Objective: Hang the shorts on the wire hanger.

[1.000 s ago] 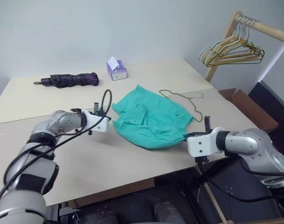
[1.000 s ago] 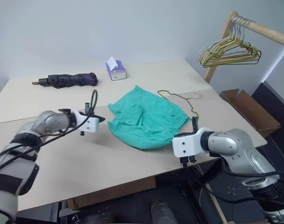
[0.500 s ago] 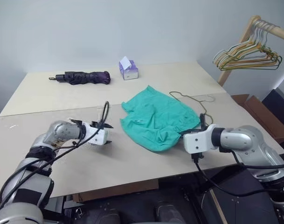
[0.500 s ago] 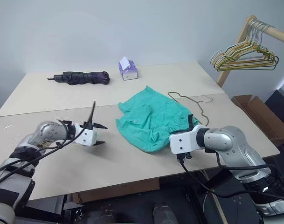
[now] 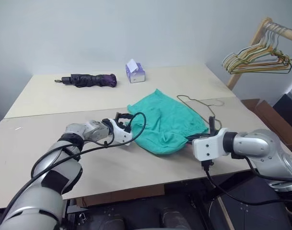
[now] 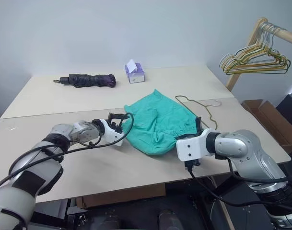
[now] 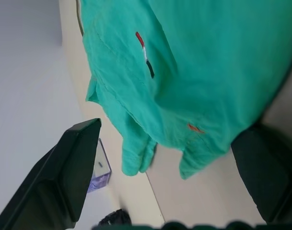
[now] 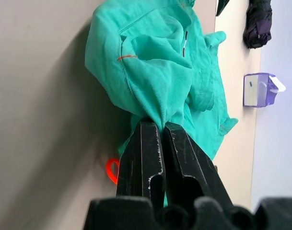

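The shorts (image 5: 167,122) lie crumpled mid-table, long axis running from 11 to 5 o'clock, with the wire hanger (image 5: 199,103) touching their 2 o'clock edge, hook pointing right. Since a second ago the left gripper (image 5: 125,128) has spread wide and slid right to the shorts' 9 o'clock edge; the right gripper (image 8: 160,132) stays pinched on the shorts' near corner. An umbrella (image 5: 88,80) and tissue box (image 5: 135,73) sit far back at 11 and 12, well apart from the work.
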You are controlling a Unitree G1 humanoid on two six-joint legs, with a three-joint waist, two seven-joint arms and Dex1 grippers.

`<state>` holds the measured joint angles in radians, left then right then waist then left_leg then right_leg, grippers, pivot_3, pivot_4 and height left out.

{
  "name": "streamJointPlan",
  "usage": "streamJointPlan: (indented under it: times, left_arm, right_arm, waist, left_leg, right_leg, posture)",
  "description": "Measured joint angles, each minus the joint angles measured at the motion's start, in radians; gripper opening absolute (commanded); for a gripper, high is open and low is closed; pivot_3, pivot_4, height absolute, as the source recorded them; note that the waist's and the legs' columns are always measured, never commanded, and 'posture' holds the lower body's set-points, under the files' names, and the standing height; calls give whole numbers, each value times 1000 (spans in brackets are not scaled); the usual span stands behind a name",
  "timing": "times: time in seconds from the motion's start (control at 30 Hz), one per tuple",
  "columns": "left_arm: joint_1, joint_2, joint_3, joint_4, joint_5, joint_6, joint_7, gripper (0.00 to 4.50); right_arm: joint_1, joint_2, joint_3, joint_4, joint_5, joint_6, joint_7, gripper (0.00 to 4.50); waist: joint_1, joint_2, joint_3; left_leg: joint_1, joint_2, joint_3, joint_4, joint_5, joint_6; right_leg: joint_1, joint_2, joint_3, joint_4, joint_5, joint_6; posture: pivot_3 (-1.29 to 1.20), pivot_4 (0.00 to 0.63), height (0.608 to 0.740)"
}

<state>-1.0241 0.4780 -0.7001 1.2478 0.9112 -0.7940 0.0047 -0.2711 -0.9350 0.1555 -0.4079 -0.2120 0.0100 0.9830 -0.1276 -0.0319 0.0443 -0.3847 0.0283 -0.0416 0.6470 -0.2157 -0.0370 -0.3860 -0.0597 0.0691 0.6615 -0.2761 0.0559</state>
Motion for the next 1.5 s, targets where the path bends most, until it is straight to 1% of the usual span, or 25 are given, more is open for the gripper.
streamJointPlan:
  times: [0.07, 0.17, 0.23, 0.27, 0.33, 0.4, 0.47, 0.5, 0.57, 0.6, 0.83, 0.97, 1.1, 1.13, 1.23, 1.27, 1.3, 1.37, 1.43, 1.5]
  left_arm:
    - [-16, -25, -11, 29, 7, 19, 15, 4482]
    - [-38, -58, -19, 61, 10, 44, 12, 3877]
    - [-38, -73, -23, 74, 11, 57, 13, 3311]
    - [-38, -78, -24, 79, 11, 59, 12, 2914]
    - [-38, -89, -27, 87, 11, 62, 12, 2264]
    - [-38, -101, -28, 90, 11, 63, 11, 1553]
    - [-38, -103, -28, 90, 11, 63, 11, 954]
    - [-39, -102, -27, 91, 10, 63, 11, 546]
    - [-39, -102, -27, 92, 10, 62, 11, 113]
    - [-41, -101, -27, 93, 8, 62, 11, 48]
    - [-44, -63, -19, 92, -14, 46, -4, 48]
    - [-44, 34, 27, 71, -73, -22, -110, 48]
    - [-16, 187, 101, -1, -188, -155, -311, 48]
    - [-3, 213, 116, -25, -217, -175, -356, 48]
    - [97, 318, 169, -165, -341, -214, -529, 48]
    - [116, 334, 174, -190, -364, -216, -558, 48]
    - [181, 389, 193, -288, -422, -204, -630, 48]
    - [261, 460, 213, -419, -503, -183, -731, 48]
    - [367, 552, 247, -591, -590, -115, -827, 48]
    - [511, 676, 290, -802, -707, -15, -927, 48]
  right_arm:
    - [0, 0, -11, -5, 0, 4, 0, 0]
    - [0, 0, -12, -22, 2, 10, 1, 0]
    - [1, 0, -12, -26, 2, 14, 1, 0]
    - [1, 0, -12, -27, 2, 14, 1, 0]
    - [2, 0, -12, -33, 2, 15, 1, 0]
    - [3, 0, -13, -38, 4, 16, 1, 0]
    - [8, 0, -14, -40, 7, 19, 1, 0]
    - [9, 0, -15, -40, 11, 20, 1, 0]
    - [10, 0, -15, -40, 15, 20, 1, 0]
    - [10, 0, -15, -40, 19, 20, 0, 0]
    - [8, 0, -15, -38, 21, 20, -1, 0]
    - [5, 1, -15, -23, 24, 14, -4, 0]
    - [-21, 25, -5, 29, 2, -16, -34, 0]
    - [-27, 29, 0, 39, -4, -28, -40, 0]
    - [-49, 49, 36, 78, -22, -70, -56, 0]
    - [-49, 53, 40, 85, -24, -77, -58, 0]
    - [-69, 65, 64, 104, -36, -100, -62, 0]
    - [-75, 70, 85, 126, -43, -131, -66, 0]
    - [-93, 84, 113, 142, -46, -154, -64, 0]
    - [-100, 88, 138, 140, -40, -179, -52, 0]
  waist:
    - [1, 1, -1]
    - [-1, 1, -1]
    - [-6, 1, -1]
    - [-8, 1, -1]
    - [-16, 1, -1]
    - [-27, 1, -1]
    - [-42, 1, -1]
    - [-53, 1, -1]
    - [-61, 1, -1]
    - [-70, 1, -1]
    - [-99, 1, -1]
    - [-114, 1, -1]
    - [-123, 1, -1]
    - [-123, 1, -1]
    - [-122, 2, -1]
    - [-120, 2, -1]
    - [-121, 2, -1]
    - [-114, 2, -1]
    - [-107, 3, 0]
    - [-101, 3, 0]
  left_leg:
    - [0, 0, 0, 0, 0, 0]
    - [0, 0, 0, 0, 0, 0]
    - [-1, 0, 0, 0, 0, 0]
    - [-1, 0, 0, 0, 0, 0]
    - [-2, 0, 0, 0, 0, 0]
    - [-2, 0, -1, 0, 0, 0]
    - [-2, 0, -1, 0, 0, 0]
    - [-2, 0, -1, -1, 0, 0]
    - [-2, 0, -1, -1, 0, 0]
    - [-2, 0, -2, -1, 0, 0]
    - [-2, 0, -3, -1, 0, 0]
    - [-2, 0, -4, -2, 0, 0]
    - [-1, 0, -4, -3, 0, 0]
    - [-1, 0, -4, -3, 0, 0]
    - [0, 1, -4, -3, 0, 0]
    - [0, 2, -4, -3, 0, 0]
    - [0, 2, -3, -3, 0, 0]
    - [0, 3, -4, -3, 0, 0]
    - [0, 3, -3, -3, 0, 0]
    - [0, 3, -4, -4, 0, 0]
  right_leg:
    - [0, 0, 0, 0, 0, 0]
    - [0, 0, 0, -1, 0, 0]
    - [0, 0, 0, -1, 0, 0]
    - [0, 0, 0, -1, 0, 0]
    - [-1, 0, 0, -1, 0, 0]
    - [-1, 0, 0, -1, 0, 0]
    - [-2, 0, 0, -1, 0, 0]
    - [-2, 0, 0, -1, 0, 0]
    - [-2, 0, 0, -1, 0, 0]
    - [-2, 0, -1, -1, 0, 0]
    - [-2, 0, -1, 0, 0, 1]
    - [-2, 0, -2, 0, 0, 1]
    - [-2, 0, -2, 1, 0, 1]
    - [-2, 0, -2, 1, 0, 1]
    - [-2, 0, -2, 2, 0, 0]
    - [-2, 0, -2, 2, 0, -1]
    - [-2, 1, -1, 2, 1, -1]
    - [-2, 1, -1, 3, 3, -5]
    - [-2, 1, -1, 3, 3, -5]
    - [-2, 1, -1, 3, 3, -6]
  posture:
    - [-244, 0, 740]
    - [-246, 0, 740]
    - [-251, 0, 740]
    - [-251, 0, 740]
    - [-253, 0, 740]
    - [-253, 0, 740]
    - [-251, 0, 740]
    - [-250, 0, 740]
    - [-245, 0, 740]
    - [-245, 0, 740]
    - [-235, 0, 740]
    - [-222, 0, 740]
    - [-195, 0, 740]
    - [-184, 0, 740]
    - [-151, 0, 740]
    - [-151, 0, 740]
    - [-137, 0, 740]
    - [-131, 0, 740]
    - [-109, 2, 740]
    - [-103, 5, 740]
